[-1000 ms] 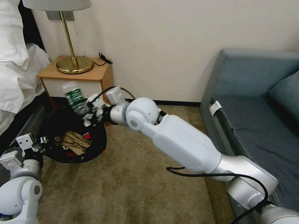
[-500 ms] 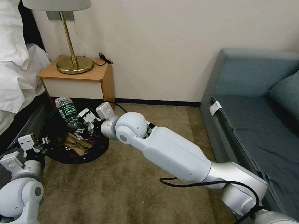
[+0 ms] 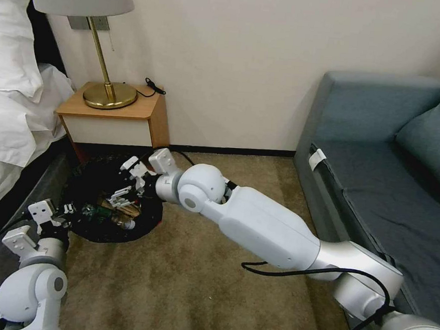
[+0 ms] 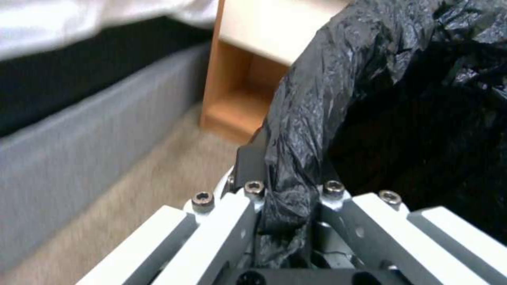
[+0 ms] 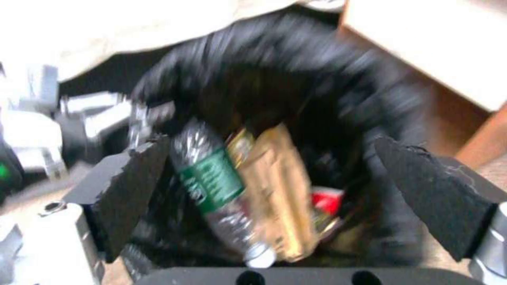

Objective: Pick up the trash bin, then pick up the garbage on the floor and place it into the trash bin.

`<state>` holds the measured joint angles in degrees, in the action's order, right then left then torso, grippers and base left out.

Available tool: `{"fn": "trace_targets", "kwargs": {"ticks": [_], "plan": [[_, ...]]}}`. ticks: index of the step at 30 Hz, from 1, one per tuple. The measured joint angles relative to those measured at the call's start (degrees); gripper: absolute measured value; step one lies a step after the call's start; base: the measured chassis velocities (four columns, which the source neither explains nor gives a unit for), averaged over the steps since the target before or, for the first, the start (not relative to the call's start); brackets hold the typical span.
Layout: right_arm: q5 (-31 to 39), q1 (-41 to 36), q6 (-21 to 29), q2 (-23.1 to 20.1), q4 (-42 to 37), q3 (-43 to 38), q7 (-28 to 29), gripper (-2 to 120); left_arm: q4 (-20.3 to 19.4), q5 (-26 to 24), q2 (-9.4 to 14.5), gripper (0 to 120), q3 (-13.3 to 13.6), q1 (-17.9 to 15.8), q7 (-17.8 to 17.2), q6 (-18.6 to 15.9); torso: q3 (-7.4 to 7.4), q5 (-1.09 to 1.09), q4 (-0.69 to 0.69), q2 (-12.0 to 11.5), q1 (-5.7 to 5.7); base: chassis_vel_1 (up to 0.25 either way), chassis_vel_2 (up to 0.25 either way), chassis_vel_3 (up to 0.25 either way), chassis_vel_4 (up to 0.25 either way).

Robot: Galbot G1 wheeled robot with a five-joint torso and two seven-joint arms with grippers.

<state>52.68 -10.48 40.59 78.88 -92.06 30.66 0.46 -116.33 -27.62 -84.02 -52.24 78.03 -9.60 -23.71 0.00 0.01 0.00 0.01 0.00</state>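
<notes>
Trash bin [image 3: 108, 200] sat on carpet between bed and nightstand [image 3: 114, 112], black liner folded over rim. Left hand [image 4: 288, 198] clamped on liner at bin's near rim. Right hand [image 3: 128, 181] hovered over bin mouth, pads spread wide, holding nothing. Inside bin: bottle [image 5: 216, 186], tan paper [image 5: 277, 190], red wrapper [image 5: 324, 200], gold wrapper [image 5: 240, 144]. Judgement: drop step done, all 4 pieces apparently binned. Next move calls for lifting right hand clear without snagging liner.

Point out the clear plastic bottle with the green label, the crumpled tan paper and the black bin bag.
clear plastic bottle [image 5: 211, 186], right wrist view, green label.
crumpled tan paper [image 5: 277, 190], right wrist view, middle.
black bin bag [image 4: 311, 114], left wrist view, folded rim.
</notes>
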Motion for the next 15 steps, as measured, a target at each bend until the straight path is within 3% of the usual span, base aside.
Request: {"fn": "trace_targets", "kwargs": {"ticks": [6, 15], "plan": [[0.4, -1.02, 0.68, -3.55, -2.23, -5.97, 0.39, 100, 3.6, -5.52, -0.31, 4, 0.88, -0.83, -4.21, -2.16, 0.0, 0.0, 0.0, 0.0, 0.0, 0.0, 0.0, 0.0, 0.0], [-0.63, -7.36, 0.85, -10.38, -7.09, -10.45, 0.27, 100, 4.9, -13.54, -1.05, 4, 2.07, -1.76, -8.55, -5.09, 0.0, 0.01, 0.0, -0.01, 0.0, 0.0, 0.0, 0.0, 0.0]]}}
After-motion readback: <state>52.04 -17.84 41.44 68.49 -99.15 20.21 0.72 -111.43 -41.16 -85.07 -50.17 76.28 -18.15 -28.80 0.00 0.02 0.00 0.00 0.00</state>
